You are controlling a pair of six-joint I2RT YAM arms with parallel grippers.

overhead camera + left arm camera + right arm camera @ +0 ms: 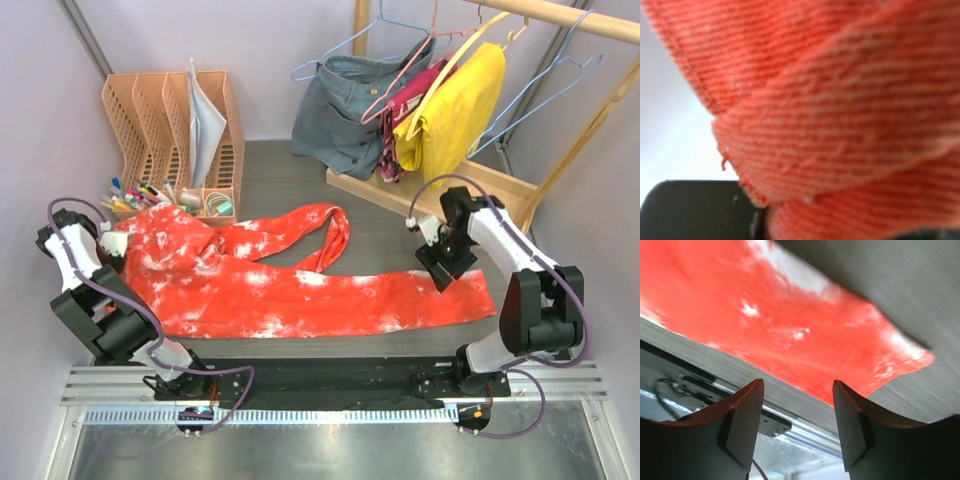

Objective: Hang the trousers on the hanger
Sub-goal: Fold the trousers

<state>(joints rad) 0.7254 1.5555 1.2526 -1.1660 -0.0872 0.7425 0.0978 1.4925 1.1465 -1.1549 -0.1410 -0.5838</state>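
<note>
The red-orange trousers [290, 300] with white splotches lie spread flat across the table, waist to the left and one leg folded back in a loop. My left gripper [112, 243] is shut on the waist edge at the far left. Ribbed orange fabric [830, 115] fills the left wrist view and hides most of the fingers. My right gripper [437, 268] hovers open just above the leg end, which shows as the red trousers cloth [790, 315]. Nothing is between its fingertips [797, 385]. A light-blue wire hanger [598, 60] hangs empty on the wooden rail at the far right.
A wooden rack [560, 15] at the back right carries a grey-blue denim garment [345, 115], a yellow garment [455, 115] and a pink wire hanger [425, 55]. Its base board [500, 185] lies just behind my right arm. A peach file organiser [175, 130] with pens stands back left.
</note>
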